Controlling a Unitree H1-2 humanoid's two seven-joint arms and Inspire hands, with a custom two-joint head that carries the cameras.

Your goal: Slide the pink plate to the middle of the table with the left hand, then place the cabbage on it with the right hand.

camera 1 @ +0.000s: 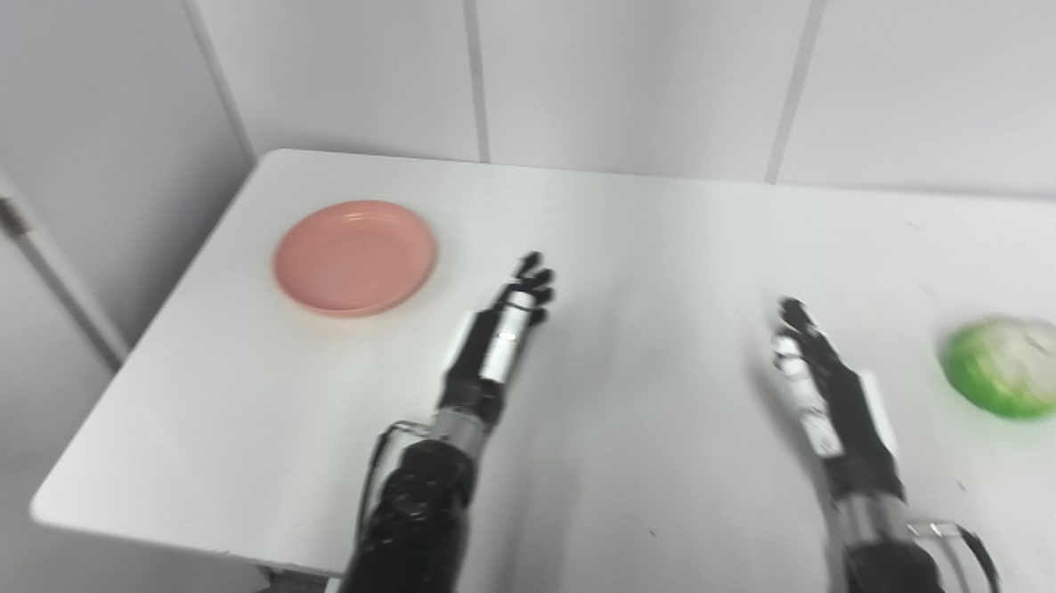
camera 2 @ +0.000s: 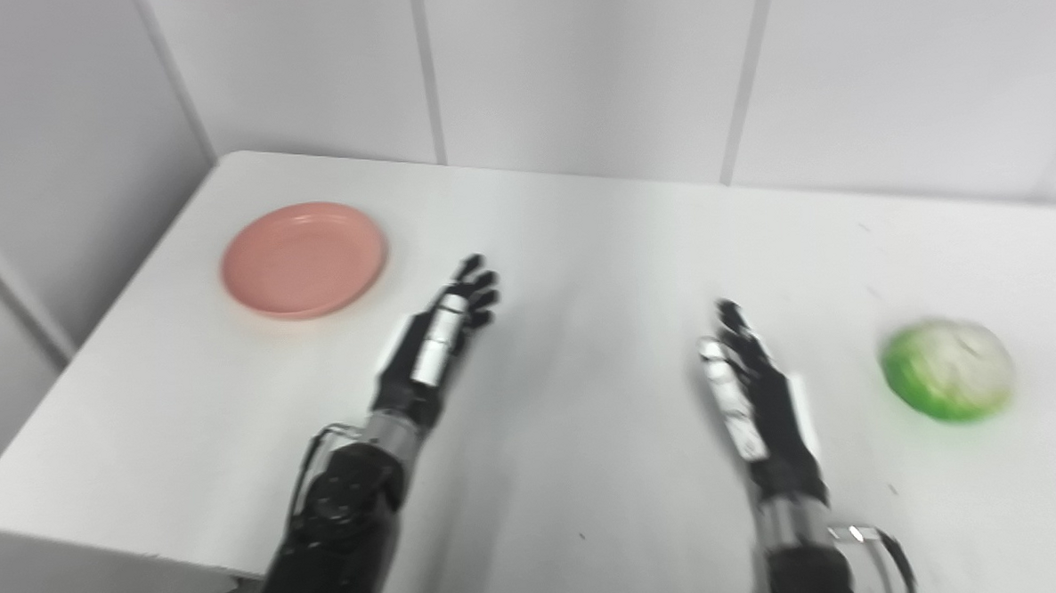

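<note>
The pink plate (camera 1: 355, 256) lies empty on the white table (camera 1: 632, 238) at its far left. The green and white cabbage (camera 1: 1012, 366) sits on the table at the right. My left hand (camera 1: 504, 326) is open, fingers stretched forward, over the table's middle, to the right of the plate and apart from it. My right hand (camera 1: 821, 382) is open, fingers stretched forward, left of the cabbage and apart from it. Neither hand holds anything. The picture is slightly blurred.
White wall panels (camera 1: 625, 60) stand right behind the table's far edge. The table's left edge drops off beside a white wall with a door frame (camera 1: 36, 256). The table's front edge runs under both forearms.
</note>
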